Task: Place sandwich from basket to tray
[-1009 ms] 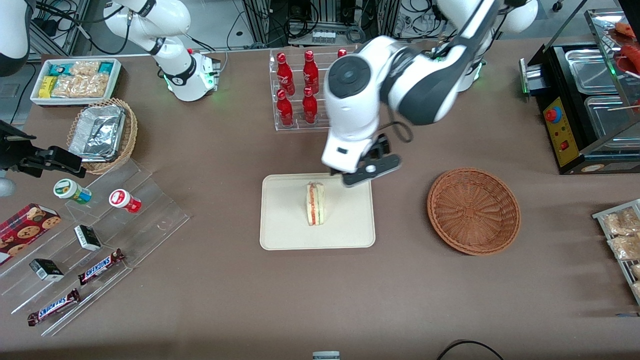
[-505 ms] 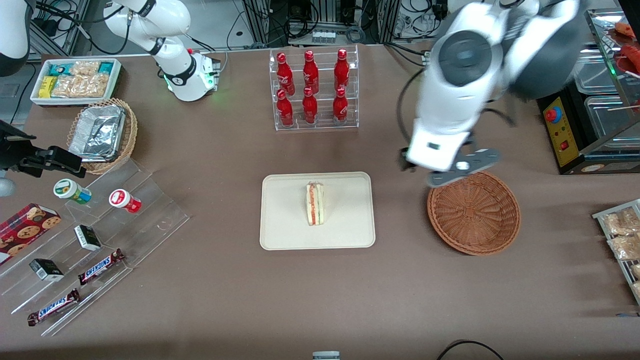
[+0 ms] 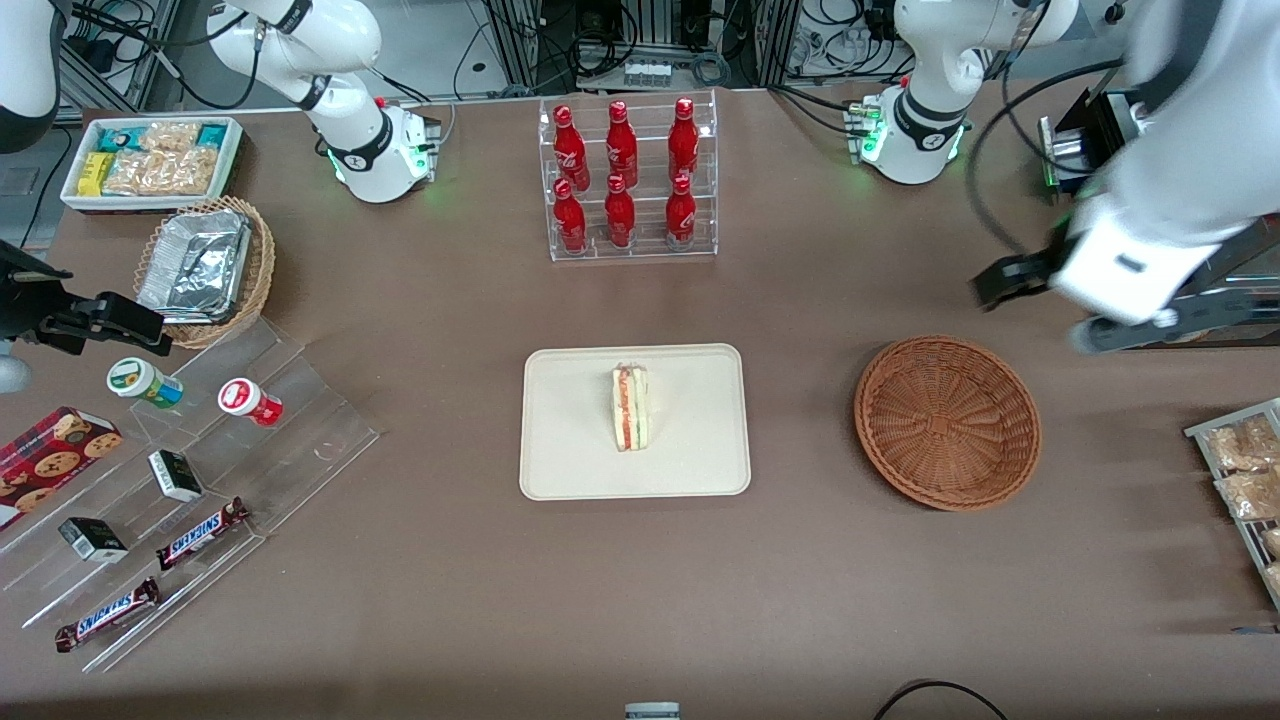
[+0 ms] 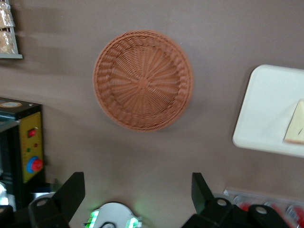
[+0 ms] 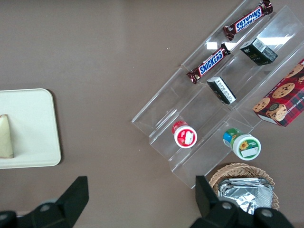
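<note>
The sandwich (image 3: 630,407) stands on its edge in the middle of the cream tray (image 3: 570,460), red and green filling facing up. The reddish-brown basket (image 3: 947,422) sits beside the tray toward the working arm's end and holds nothing. My gripper (image 3: 1060,310) hangs high above the table, farther from the front camera than the basket, next to the black machine. It is open and empty. The left wrist view shows its spread fingertips (image 4: 71,190), the basket (image 4: 142,80), the tray (image 4: 266,109) and a corner of the sandwich (image 4: 295,124).
A clear rack of red bottles (image 3: 625,180) stands farther back than the tray. A black machine with a yellow panel (image 3: 1130,250) and a snack rack (image 3: 1245,470) are at the working arm's end. Acrylic steps with candy bars (image 3: 180,480) and a tan basket with foil (image 3: 205,265) are at the parked arm's end.
My gripper has swept from the tray's back edge, past the basket, out toward the working arm's end. The sandwich has stayed on the tray.
</note>
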